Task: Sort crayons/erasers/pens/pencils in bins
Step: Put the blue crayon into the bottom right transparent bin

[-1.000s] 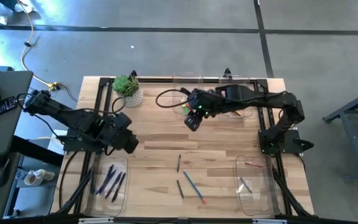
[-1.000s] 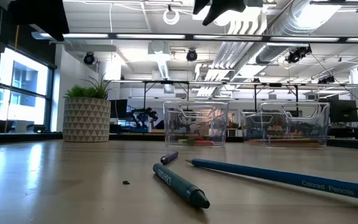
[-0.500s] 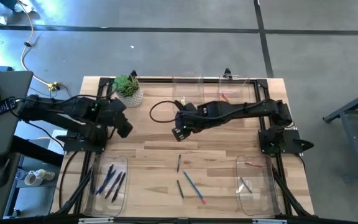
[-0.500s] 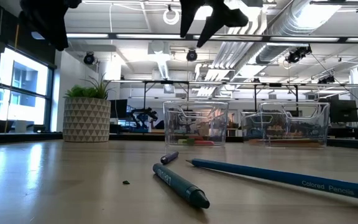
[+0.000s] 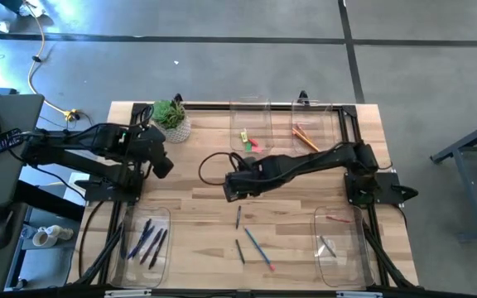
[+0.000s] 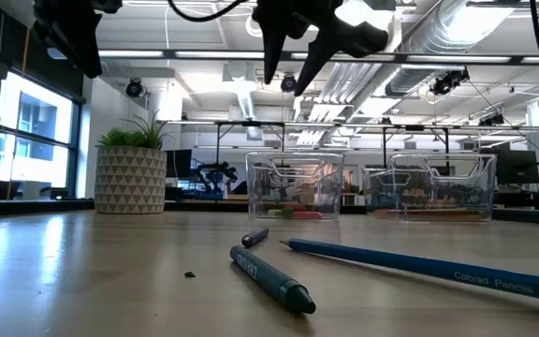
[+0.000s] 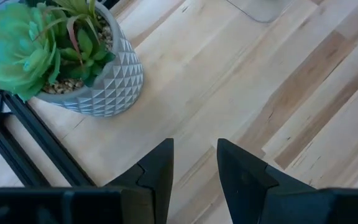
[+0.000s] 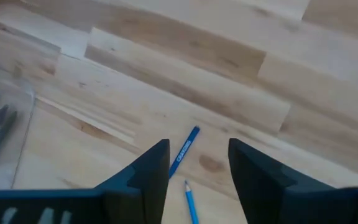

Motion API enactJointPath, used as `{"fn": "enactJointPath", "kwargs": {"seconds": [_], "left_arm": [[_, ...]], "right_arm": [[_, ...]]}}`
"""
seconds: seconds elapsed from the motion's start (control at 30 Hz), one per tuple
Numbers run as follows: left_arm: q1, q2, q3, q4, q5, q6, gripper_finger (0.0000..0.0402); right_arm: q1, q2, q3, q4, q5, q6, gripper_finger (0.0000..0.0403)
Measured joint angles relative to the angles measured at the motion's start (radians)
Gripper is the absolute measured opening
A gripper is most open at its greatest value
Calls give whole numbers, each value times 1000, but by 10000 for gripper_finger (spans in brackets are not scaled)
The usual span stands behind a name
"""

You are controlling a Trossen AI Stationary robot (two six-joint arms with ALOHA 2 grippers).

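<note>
My right gripper point(image 5: 232, 190) point(image 6: 285, 82) hangs open above the table's middle, fingers pointing down, nothing between them. Below it, toward the near edge, lie a short dark crayon point(image 5: 238, 217) point(image 8: 185, 151), a dark teal crayon point(image 5: 240, 251) point(image 6: 269, 279) and a blue coloured pencil point(image 5: 257, 248) point(image 6: 419, 265), all flat on the wood. My left gripper point(image 5: 163, 166) point(image 7: 194, 163) waits open near the potted plant. Erasers point(image 5: 248, 141) lie in one far bin point(image 5: 251, 109), and orange pencils point(image 5: 305, 136) in the far bin point(image 5: 331, 116) beside it.
A potted plant point(image 5: 171, 120) point(image 7: 73, 62) stands at the far left. A near-left bin point(image 5: 131, 248) holds several dark and blue pens. A near-right bin point(image 5: 356, 248) holds a red stick and a pale one. Bare wood lies between the two grippers.
My right gripper has left the far bins and come down toward the table's near edge and a little leftward, rolling about its own axis. My left gripper has drawn back toward the far edge, near the plant. The sticks on the table have not moved.
</note>
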State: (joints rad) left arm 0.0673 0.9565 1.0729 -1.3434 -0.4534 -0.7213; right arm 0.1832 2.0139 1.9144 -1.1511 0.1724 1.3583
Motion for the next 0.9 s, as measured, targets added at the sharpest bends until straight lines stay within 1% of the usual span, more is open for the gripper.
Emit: {"fn": "enactJointPath", "kwargs": {"seconds": [0.13,0.27,0.47,0.73,0.9], "left_arm": [[0,0,0,0,0,17,113],[0,0,0,0,0,32,113],[0,0,0,1,-1,45,113],[0,0,0,1,-5,45,113],[0,0,0,2,-7,45,113]], "right_arm": [[16,27,0,14,-23,41,131],[26,58,0,23,-29,71,120],[37,102,0,65,-34,88,119],[54,153,0,81,-36,189,119],[58,180,0,114,-54,191,119]]}}
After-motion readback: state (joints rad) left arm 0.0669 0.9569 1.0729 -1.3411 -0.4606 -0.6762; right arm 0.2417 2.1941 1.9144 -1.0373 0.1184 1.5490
